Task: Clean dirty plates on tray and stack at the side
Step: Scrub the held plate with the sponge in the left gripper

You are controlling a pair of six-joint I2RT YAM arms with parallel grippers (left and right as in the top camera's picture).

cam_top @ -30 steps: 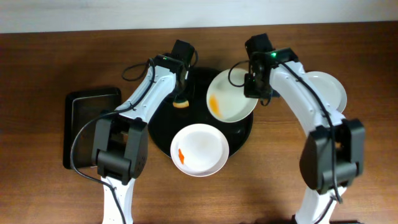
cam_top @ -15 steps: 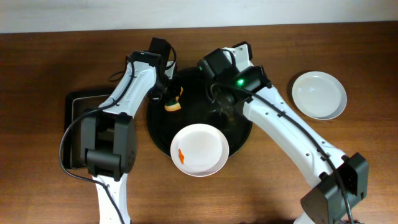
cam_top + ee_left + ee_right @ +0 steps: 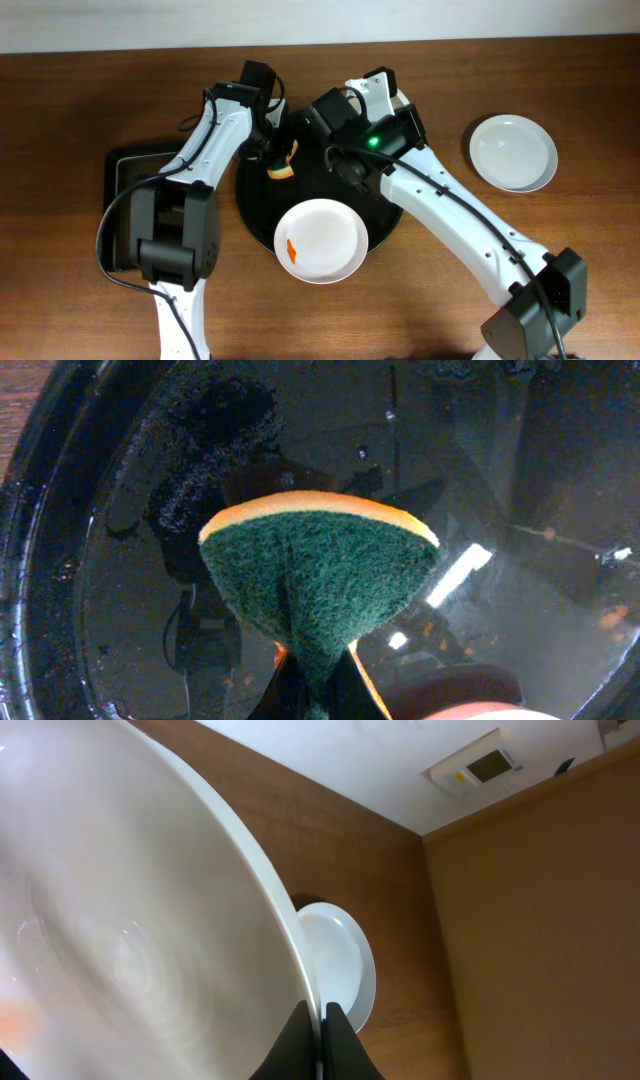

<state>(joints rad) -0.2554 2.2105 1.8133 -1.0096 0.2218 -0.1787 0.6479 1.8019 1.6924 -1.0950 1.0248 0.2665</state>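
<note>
Sponge (image 3: 320,575) pinched in left claw (image 3: 318,695) over tray (image 3: 60,560), right claw (image 3: 322,1040) upturned, gripping tilted plate (image 3: 130,920) rim

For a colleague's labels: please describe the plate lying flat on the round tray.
Find the round black tray in the middle of the wooden table. The plate lies at its lower edge in the overhead view. Unlike the clean plate on bare wood to the right, it has an orange smear.
</note>
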